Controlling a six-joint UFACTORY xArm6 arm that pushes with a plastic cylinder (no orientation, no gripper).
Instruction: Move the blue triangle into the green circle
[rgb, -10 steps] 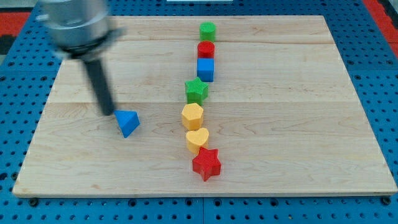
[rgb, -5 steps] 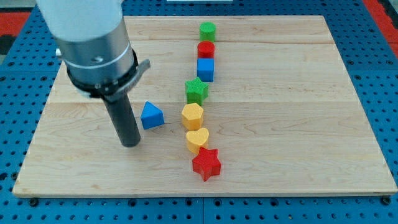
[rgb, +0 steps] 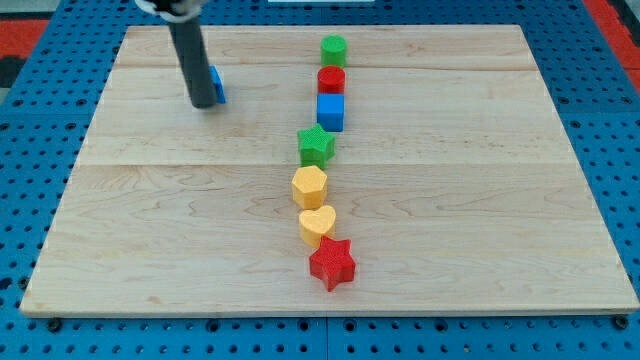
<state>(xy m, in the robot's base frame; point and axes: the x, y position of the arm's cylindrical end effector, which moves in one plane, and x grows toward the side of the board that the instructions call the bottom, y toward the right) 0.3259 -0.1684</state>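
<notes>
The blue triangle (rgb: 217, 84) lies at the view's upper left on the wooden board (rgb: 480, 200), mostly hidden behind my rod. My tip (rgb: 204, 103) rests on the board just left of and below the triangle, touching or nearly touching it. The green circle (rgb: 334, 49), a short green cylinder, stands at the view's top centre, well to the right of the triangle. It heads a column of blocks.
Below the green circle run a red cylinder (rgb: 331, 80), a blue cube (rgb: 330, 111), a green star (rgb: 316, 146), a yellow hexagon (rgb: 309, 186), a yellow heart (rgb: 317, 225) and a red star (rgb: 332, 263). Blue pegboard surrounds the board.
The blue triangle has gone from the board's left middle up toward the view's top left. My rod has moved up with it, from below-left of the triangle.
</notes>
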